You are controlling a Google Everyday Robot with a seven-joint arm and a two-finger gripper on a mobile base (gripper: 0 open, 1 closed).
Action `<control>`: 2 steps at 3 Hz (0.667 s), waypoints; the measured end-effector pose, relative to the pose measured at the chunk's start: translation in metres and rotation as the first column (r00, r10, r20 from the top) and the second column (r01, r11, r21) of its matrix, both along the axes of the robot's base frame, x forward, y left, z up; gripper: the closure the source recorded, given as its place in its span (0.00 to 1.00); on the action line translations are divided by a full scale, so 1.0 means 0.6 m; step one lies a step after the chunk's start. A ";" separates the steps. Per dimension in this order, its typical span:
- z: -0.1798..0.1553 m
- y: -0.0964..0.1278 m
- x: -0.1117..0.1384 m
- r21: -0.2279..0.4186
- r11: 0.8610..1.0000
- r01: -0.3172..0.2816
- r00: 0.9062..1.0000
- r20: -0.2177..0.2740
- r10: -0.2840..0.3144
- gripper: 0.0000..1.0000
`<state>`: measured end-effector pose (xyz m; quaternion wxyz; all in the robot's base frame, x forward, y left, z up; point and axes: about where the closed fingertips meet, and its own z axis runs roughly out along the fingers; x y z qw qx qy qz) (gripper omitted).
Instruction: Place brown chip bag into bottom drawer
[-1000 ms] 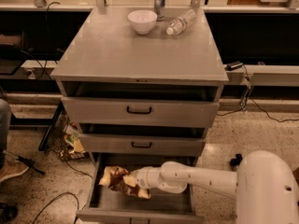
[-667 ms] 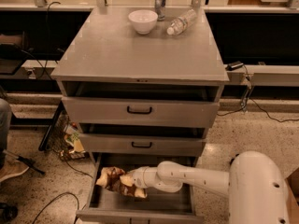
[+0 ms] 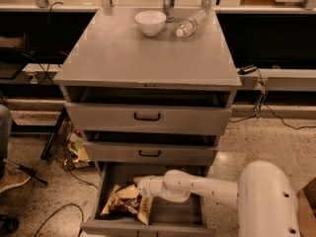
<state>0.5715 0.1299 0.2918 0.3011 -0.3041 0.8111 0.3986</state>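
Observation:
The brown chip bag (image 3: pixel 126 201), dark brown with yellow ends, lies inside the open bottom drawer (image 3: pixel 177 214), at its left side on the grey floor. My gripper (image 3: pixel 137 187) reaches into the drawer from the right on a white arm and sits at the bag's upper right edge, touching or just above it. The fingers are open.
Two shallower drawers with black handles (image 3: pixel 147 116) stand partly open above the bottom one. On the cabinet top are a white bowl (image 3: pixel 150 22), a metal can (image 3: pixel 168 3) and a lying plastic bottle (image 3: pixel 190 23). A basket of clutter (image 3: pixel 71 149) sits on the floor at the left. My white base (image 3: pixel 266 201) is at the lower right.
The gripper has opened in the bottom drawer and let go of the chip bag, which has moved down to lie at the drawer's left side.

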 end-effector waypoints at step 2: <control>0.131 -0.117 -0.053 -0.010 0.993 0.117 0.988 0.107 -0.115 0.00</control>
